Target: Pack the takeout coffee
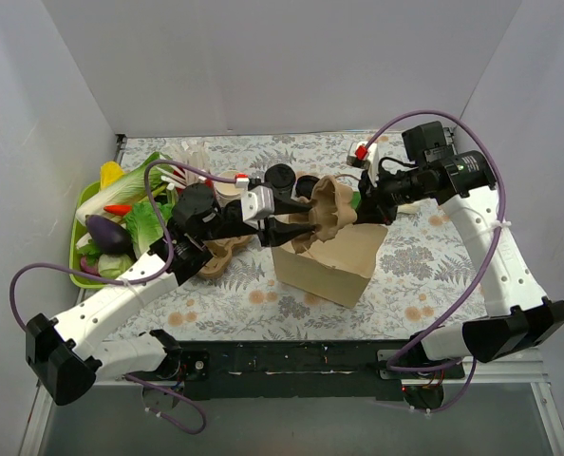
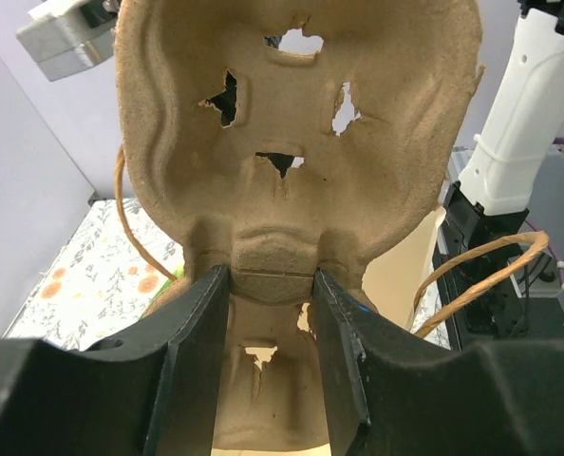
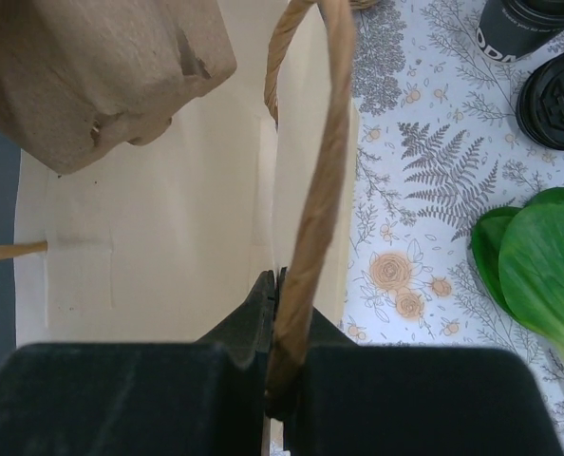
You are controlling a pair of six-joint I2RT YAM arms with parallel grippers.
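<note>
A brown paper bag (image 1: 322, 261) stands open mid-table. My left gripper (image 1: 296, 223) is shut on the centre ridge of a brown pulp cup carrier (image 2: 296, 114) and holds it tilted over the bag's mouth; its fingers (image 2: 201, 313) flank the ridge. My right gripper (image 1: 363, 202) is shut on the bag's twisted paper handle (image 3: 315, 190) at the bag's far rim. Behind the bag, the right wrist view shows a dark lidded cup (image 3: 524, 21) and a round black lid (image 3: 554, 85). I cannot tell whether that lid sits on the cream takeout coffee cup.
A green basket (image 1: 77, 249) of vegetables, with an eggplant (image 1: 106, 233), stands at the left. A lidless cream cup (image 1: 227, 193) is behind my left arm. A second pulp carrier (image 1: 216, 253) lies under that arm. Bok choy (image 3: 534, 271) lies beside the bag.
</note>
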